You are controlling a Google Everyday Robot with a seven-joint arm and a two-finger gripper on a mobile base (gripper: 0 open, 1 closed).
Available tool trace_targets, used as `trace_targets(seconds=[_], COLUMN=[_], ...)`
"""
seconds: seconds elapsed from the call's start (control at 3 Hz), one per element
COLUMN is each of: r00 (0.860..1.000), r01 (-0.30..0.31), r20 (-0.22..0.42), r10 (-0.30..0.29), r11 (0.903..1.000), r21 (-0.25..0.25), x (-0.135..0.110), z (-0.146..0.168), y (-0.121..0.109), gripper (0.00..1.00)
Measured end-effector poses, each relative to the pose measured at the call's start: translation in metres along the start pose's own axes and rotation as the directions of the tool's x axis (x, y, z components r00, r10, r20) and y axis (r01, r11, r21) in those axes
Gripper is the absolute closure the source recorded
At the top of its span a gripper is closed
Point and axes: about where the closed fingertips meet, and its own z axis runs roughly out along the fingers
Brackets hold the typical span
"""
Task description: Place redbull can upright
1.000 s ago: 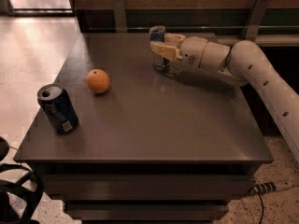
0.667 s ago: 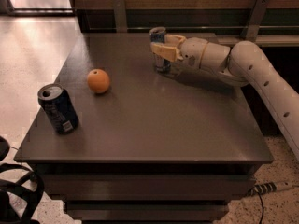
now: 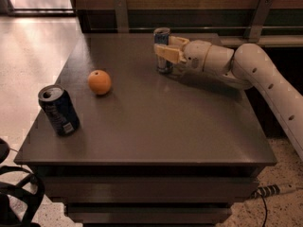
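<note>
Here, the redbull can (image 3: 162,34) stands upright near the far edge of the dark table (image 3: 161,126), its silver top facing up and its base on the tabletop. The gripper (image 3: 164,51) reaches it from the right, and its pale yellow fingers (image 3: 167,56) sit on either side of the can's middle, hiding only part of the blue-and-silver body. They seem to be pinching the can, though the actual contact is hard to make out from this angle. The white arm (image 3: 258,72) runs from the gripper toward the right side of the view, hanging low over the table's far right corner. Well apart from the redbull can, an orange (image 3: 99,82) rests on the left half of the table. Nearer the front left corner a wider dark navy can (image 3: 59,110) stands slightly tilted, its opened top showing. The orange lies between the two cans, closer to the navy one. A light speckled floor (image 3: 33,51) shows beyond the table's left edge, and a cable (image 3: 272,191) lies on the floor at the lower right.
</note>
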Motion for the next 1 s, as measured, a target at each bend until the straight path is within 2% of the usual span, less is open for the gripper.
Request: trace_targets(seconds=[0.33, 0.67, 1.0], r00=[1.000, 1.000, 1.000], r01=[0.000, 0.000, 0.000], r20=[0.000, 0.000, 0.000], r10=[0.000, 0.000, 0.000], r11=[1.0000, 1.0000, 1.0000], r21=[0.000, 0.000, 0.000], x=[-0.0012, -0.0014, -0.0018], z=[0.0000, 0.0001, 0.0002], y=[0.0000, 0.0001, 0.0002], gripper=[1.00, 0.84, 0.61])
